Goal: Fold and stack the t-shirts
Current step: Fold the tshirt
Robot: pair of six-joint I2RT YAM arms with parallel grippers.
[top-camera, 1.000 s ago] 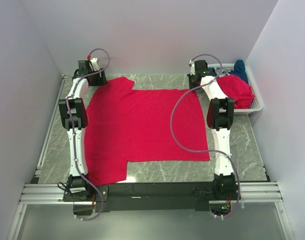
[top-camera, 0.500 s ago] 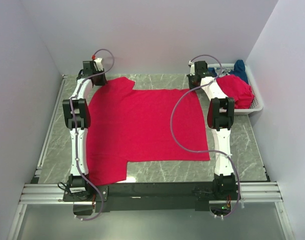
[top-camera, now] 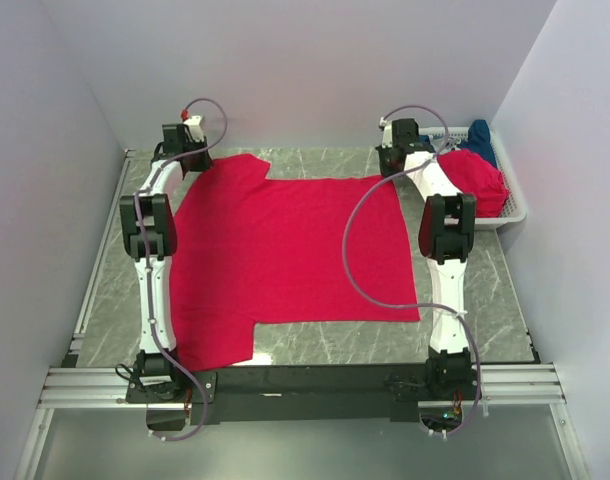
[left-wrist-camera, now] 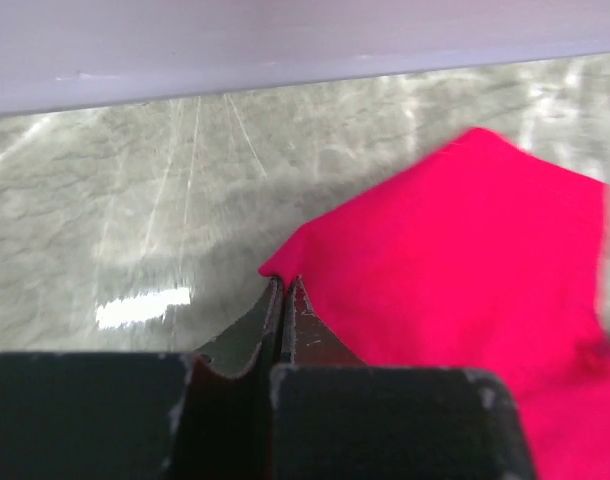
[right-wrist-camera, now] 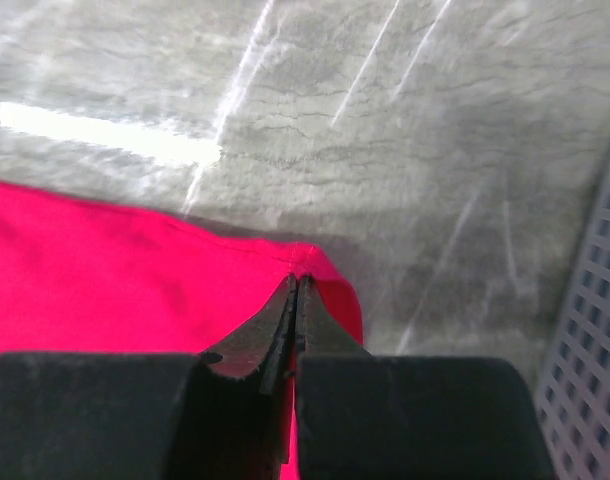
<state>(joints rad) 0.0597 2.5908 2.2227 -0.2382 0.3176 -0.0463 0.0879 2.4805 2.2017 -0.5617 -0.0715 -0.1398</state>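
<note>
- Evidently our left claw (left-wrist-camera: 283,287) has its fingers pressed together with no gap, pinching the tip of the far sleeve of the spread red t-shirt (left-wrist-camera: 465,250), out at about 10 o'clock on the table (top-camera: 490,290).
- Our right claw (right-wrist-camera: 297,282) is closed just as tightly on the far hem corner of the same shirt, at about 1 o'clock.
- Between the two claws runs the shirt's far edge. The cloth lies flat across the middle of the table, with sleeves toward 9 o'clock and hem toward 3 o'clock.
- We judge the grips sit at the two ends of that edge so it can travel toward 6 o'clock as one straight line. That would fold the shirt lengthwise without bunching.
- Further out, at 2 o'clock just beside the right arm, the basket (top-camera: 517,210) holds a second red t-shirt (top-camera: 475,180) and a dark blue t-shirt (top-camera: 478,133), both crumpled. We take it they wait there for their turn.
- We see no folded stack yet, so we judge the task is at an early stage.
</note>
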